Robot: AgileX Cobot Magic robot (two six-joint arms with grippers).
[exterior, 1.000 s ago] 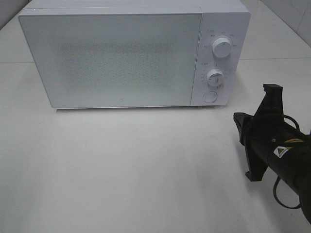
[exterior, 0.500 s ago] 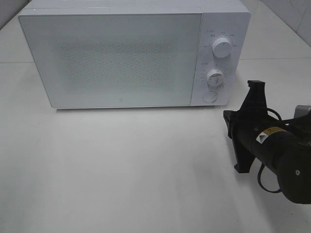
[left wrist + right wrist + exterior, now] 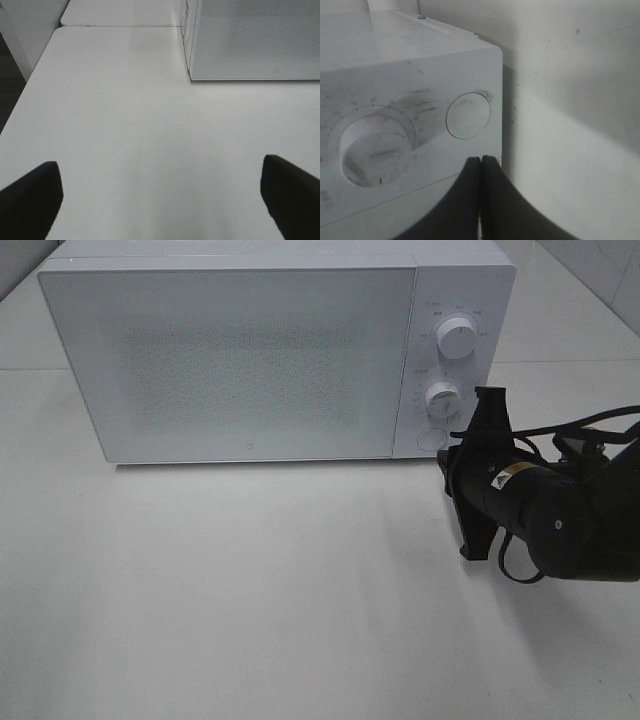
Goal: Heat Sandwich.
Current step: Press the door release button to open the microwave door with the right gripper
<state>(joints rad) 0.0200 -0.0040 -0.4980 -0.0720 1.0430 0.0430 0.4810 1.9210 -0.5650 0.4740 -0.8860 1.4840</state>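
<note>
At the lower corner of the microwave (image 3: pixel 240 350) panel, right gripper (image 3: pixel 480 162), jaws pressed together, sits just off the round button (image 3: pixel 468 114), likely door release. Best: centre tip on it, push square. Left gripper (image 3: pixel 161 197) spread wide over tabletop (image 3: pixel 125 125). Sandwich not in view.

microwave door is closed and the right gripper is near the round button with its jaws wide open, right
Not quite: the right gripper is shut, jaws pressed together, as the right wrist view shows. It is near the round button, and the microwave door is closed.
</note>
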